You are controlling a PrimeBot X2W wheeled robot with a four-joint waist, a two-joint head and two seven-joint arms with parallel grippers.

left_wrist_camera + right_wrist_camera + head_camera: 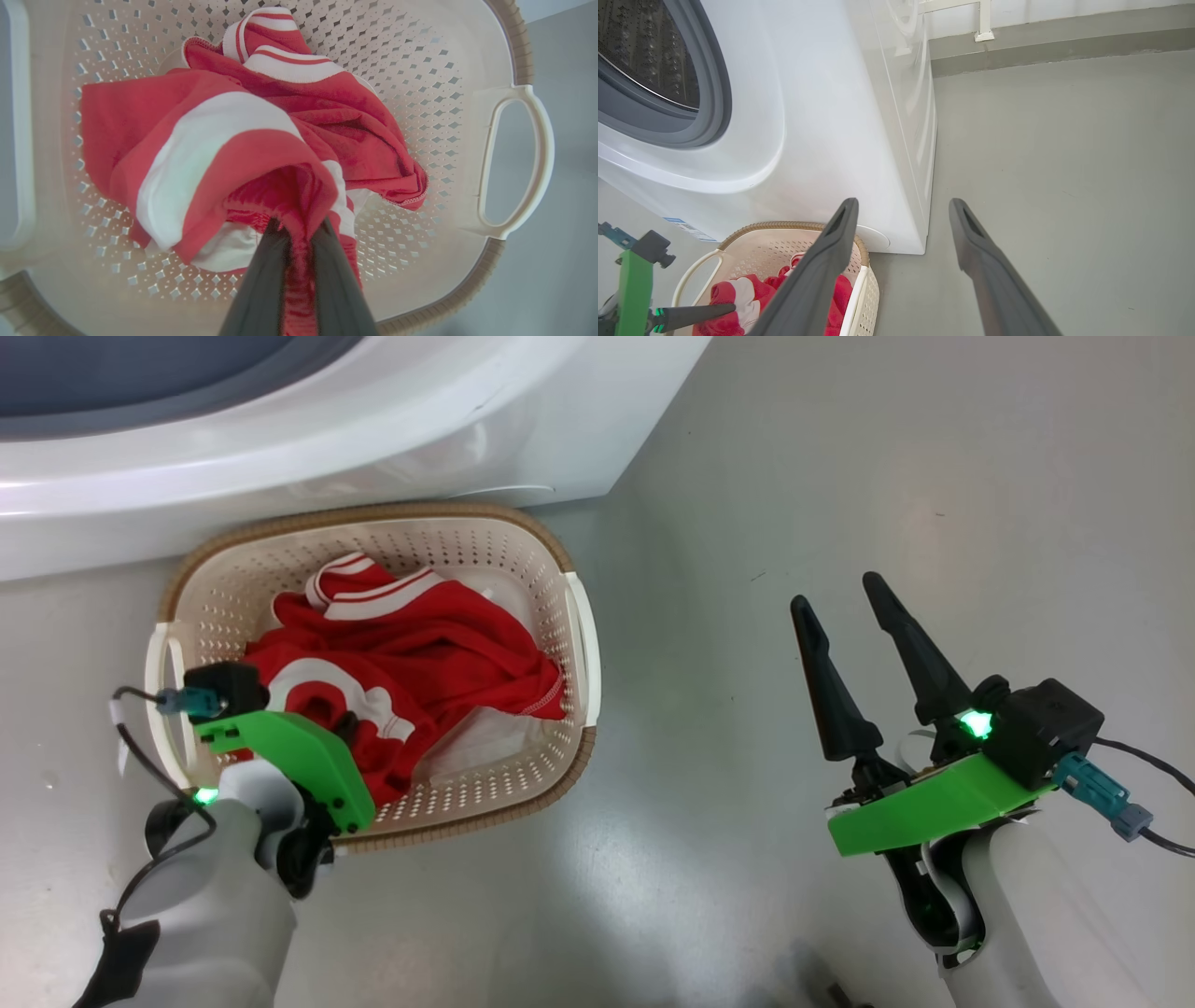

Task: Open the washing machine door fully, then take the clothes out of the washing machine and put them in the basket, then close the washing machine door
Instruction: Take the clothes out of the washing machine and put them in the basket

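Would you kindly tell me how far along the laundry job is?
Done: the washing machine stands open and the clothes lie in the basket. In hand: the left gripper is shut on a fold of them, not yet released. Left: letting go and closing the door; the right gripper hangs open over the floor.

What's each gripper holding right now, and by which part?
The left gripper is shut on the clothes, its fingers pinching a bunched red fold above the basket. The right gripper is open, holding nothing.
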